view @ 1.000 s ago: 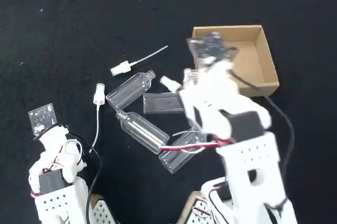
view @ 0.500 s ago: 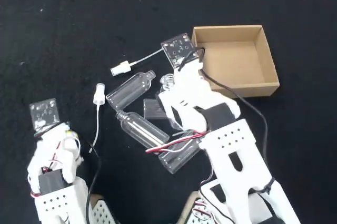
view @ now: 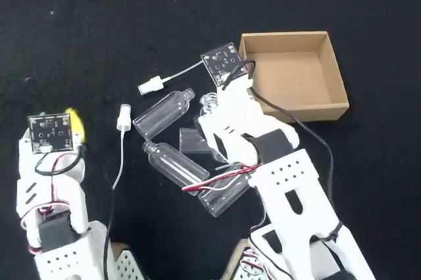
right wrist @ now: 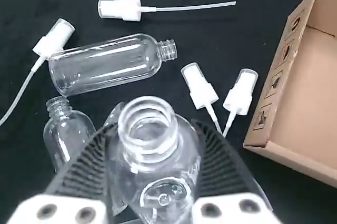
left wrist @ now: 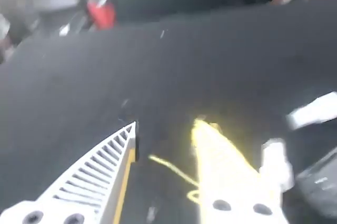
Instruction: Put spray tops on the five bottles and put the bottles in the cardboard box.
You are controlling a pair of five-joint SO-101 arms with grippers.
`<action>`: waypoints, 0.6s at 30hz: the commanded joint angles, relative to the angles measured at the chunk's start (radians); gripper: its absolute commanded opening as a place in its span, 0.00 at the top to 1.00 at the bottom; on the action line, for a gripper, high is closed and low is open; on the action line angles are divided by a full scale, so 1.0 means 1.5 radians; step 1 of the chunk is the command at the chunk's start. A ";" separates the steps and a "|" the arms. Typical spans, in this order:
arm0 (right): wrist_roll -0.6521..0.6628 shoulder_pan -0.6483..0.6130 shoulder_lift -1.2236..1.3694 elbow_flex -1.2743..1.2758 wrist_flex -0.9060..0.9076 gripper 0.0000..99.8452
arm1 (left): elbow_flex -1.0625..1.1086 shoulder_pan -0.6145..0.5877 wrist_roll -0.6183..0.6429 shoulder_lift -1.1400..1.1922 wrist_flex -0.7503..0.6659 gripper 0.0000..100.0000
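Note:
My right gripper (right wrist: 151,132) is shut on a clear bottle (right wrist: 149,155), held neck-up above the pile; in the high view this gripper (view: 206,106) hangs left of the cardboard box (view: 332,70). Clear bottles (view: 164,112) (view: 173,163) (view: 225,193) lie on the black table, one more (view: 189,139) partly under the arm. Two white spray tops (right wrist: 199,84) (right wrist: 240,91) lie beside the box (right wrist: 308,98). Two others (view: 150,85) (view: 123,119) with long tubes lie left of the bottles. My left gripper (left wrist: 166,129) is open above the table, near one spray top (left wrist: 276,162).
The box is empty and sits at the back right. The black cloth (view: 99,37) stretches bare to the back left. Red and white cables (view: 217,181) from the right arm trail over the nearest bottle.
The right arm swung left from the box's corner to above the bottles, then held still. The left arm rose and stretched forward, and its yellow finger came into sight.

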 commanded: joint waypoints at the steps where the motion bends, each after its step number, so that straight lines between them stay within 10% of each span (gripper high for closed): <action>1: -0.004 -0.009 0.001 -0.002 -0.019 0.99 | -0.168 0.094 0.027 0.132 0.035 0.79; 18: -0.001 -0.011 -0.131 0.124 -0.096 0.99 | -0.660 0.165 0.080 0.987 0.222 0.80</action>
